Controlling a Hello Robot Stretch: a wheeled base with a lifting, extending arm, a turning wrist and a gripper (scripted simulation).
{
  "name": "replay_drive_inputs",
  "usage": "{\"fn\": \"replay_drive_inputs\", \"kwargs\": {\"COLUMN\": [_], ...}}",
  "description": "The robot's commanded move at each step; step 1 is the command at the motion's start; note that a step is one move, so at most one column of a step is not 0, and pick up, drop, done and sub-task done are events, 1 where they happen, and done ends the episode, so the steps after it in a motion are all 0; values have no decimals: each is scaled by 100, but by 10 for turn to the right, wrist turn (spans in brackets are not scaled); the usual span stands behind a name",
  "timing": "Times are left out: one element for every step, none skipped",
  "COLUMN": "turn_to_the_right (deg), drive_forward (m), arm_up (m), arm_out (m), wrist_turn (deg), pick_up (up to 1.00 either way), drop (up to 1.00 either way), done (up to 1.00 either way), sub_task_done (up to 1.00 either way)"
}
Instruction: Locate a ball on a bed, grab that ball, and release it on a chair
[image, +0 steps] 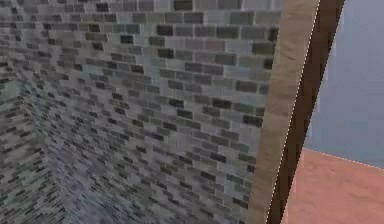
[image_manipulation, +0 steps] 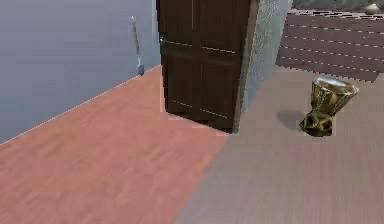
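Note:
A grey brick-patterned wall (image: 150, 110) stands close in the forward view, ending at a wooden door frame edge (image: 290, 110) on that view's right. In the arm side view a dark brown panelled door (image_manipulation: 205, 60) stands at the top middle, with reddish wooden floor (image_manipulation: 90, 160) in front of it.
A pale blue-grey wall (image_manipulation: 60, 60) runs along the arm side view's left, with a thin pale upright object (image_manipulation: 133, 45) leaning against it. A golden-brown vase-like object (image_manipulation: 327, 107) sits on the grey floor (image_manipulation: 300, 170) at the right. A striped dark surface (image_manipulation: 335, 45) lies behind it.

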Motion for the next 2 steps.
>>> {"fn": "replay_drive_inputs", "kwargs": {"turn_to_the_right": [450, 450], "drive_forward": [0, 0], "arm_up": [0, 0], "arm_out": [0, 0], "wrist_turn": [0, 0], "pick_up": [0, 0], "drop": [0, 0], "done": [0, 0], "sub_task_done": [0, 0]}}
